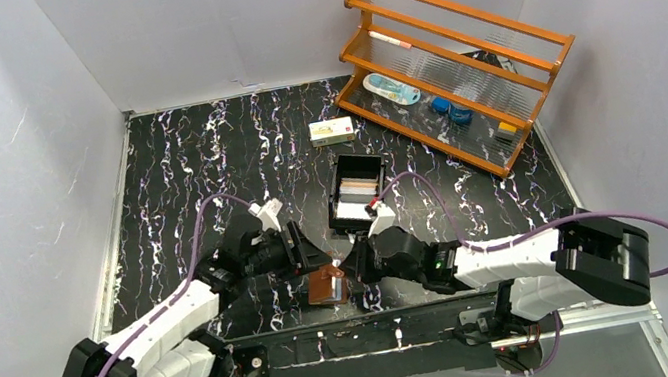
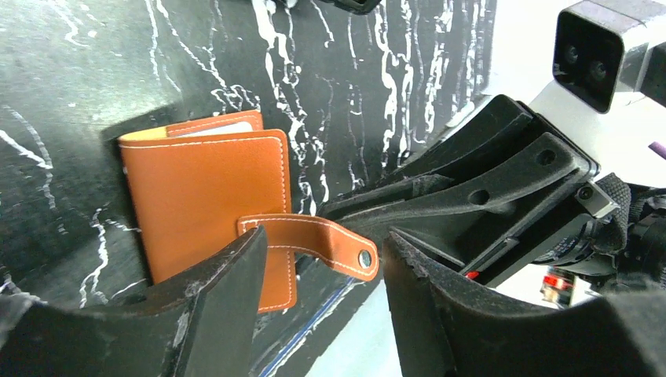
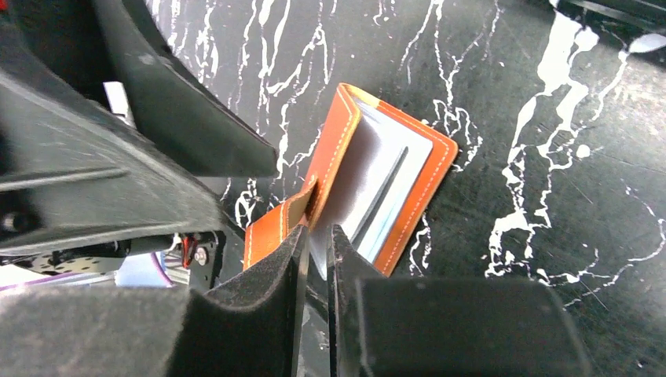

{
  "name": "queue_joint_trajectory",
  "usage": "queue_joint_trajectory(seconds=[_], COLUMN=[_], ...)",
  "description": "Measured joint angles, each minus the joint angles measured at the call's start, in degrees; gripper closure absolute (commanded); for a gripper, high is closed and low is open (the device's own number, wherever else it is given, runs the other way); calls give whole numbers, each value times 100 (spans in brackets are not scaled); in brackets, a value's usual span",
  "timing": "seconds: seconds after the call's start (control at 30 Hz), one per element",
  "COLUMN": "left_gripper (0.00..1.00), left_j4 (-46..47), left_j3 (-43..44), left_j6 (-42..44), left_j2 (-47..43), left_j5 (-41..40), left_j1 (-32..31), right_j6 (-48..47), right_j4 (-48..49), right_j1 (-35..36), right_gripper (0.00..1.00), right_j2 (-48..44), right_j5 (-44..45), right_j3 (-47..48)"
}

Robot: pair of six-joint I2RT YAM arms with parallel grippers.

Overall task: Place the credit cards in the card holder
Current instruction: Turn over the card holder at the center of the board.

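The black desk (image 1: 205, 168) with white streaks fills the floor between pale walls. A wide stretch of it shows on the left side and toward the back. An orange wooden rack (image 1: 454, 78) stands in the back right corner (close to both walls).

A black tray (image 1: 358, 159) sits near the middle, with credit cards (image 1: 359, 200) lying inside it.

The brown card holder (image 1: 327, 286) is close to the desk's near edge, between the two arms and a little way in front of the tray. It is partly open and tipped up on one edge.

The right claw (image 3: 318, 230) has its jaws pressed nearly together, pinching the card holder's cover by the snap tab. The left claw (image 2: 326, 239) is spread wide, with the holder's snap tab (image 2: 345, 250) sticking out between its jaws.

A small white and yellow carton (image 1: 331, 129) lies behind the tray, well apart from the claws.
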Motion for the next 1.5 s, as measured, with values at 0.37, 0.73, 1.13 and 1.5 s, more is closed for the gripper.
queue_joint_trajectory(seconds=[0.37, 0.73, 1.13, 1.5], left_gripper=[49, 49, 42, 47], left_j4=[-1836, -2135, -2382, -2033], left_j3=[603, 892, 1325, 1182], left_j6=[824, 1023, 916, 358], left_j2=[551, 1362, 1797, 1764], left_j5=[-737, -984, -1283, -1005], left_j1=[-2, -238, -579, -610], right_j6=[348, 116, -343, -328], right_j4=[-1104, -2400, -2911, -2706], right_j1=[20, 20, 20, 55], right_gripper=[64, 57, 70, 73], right_j2=[-804, 129, 1064, 1047], right_j5=[518, 566, 365, 367], right_j3=[31, 999, 1397, 1263])
